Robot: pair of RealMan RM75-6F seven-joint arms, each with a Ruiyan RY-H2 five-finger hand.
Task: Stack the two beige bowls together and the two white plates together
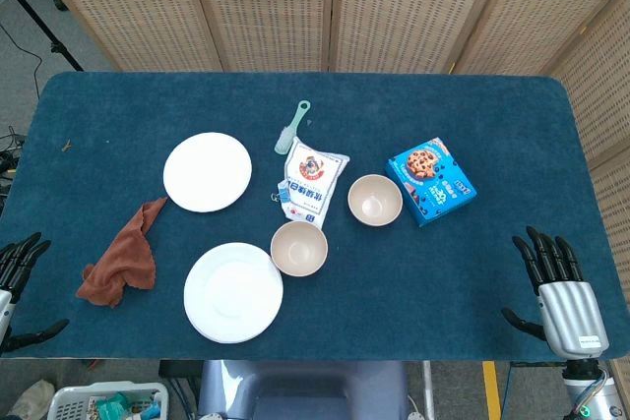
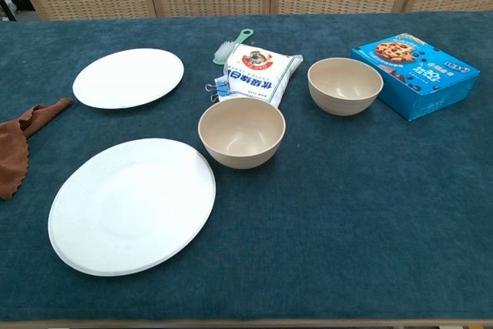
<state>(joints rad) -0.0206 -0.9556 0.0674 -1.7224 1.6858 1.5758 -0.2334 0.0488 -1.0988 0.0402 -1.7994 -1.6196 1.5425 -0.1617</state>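
Plates (image 2: 132,206) (image 2: 129,77): apart, unstacked.
Bowls (image 2: 242,132) (image 2: 344,85): separate, upright.
Right hand (image 1: 561,292): fingers spread, empty.
Left hand (image 1: 18,287): partly cropped, seemingly spread.

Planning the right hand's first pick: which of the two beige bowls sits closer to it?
The beige bowl beside the blue cookie box is closer to the right hand. The other beige bowl sits further left, next to the nearer white plate.

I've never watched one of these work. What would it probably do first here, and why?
Probably reach the right hand toward the far beige bowl. Nothing is stacked yet: both bowls and both plates lie apart, both hands hang open at the table's near edge, and that bowl lies on the right hand's side.
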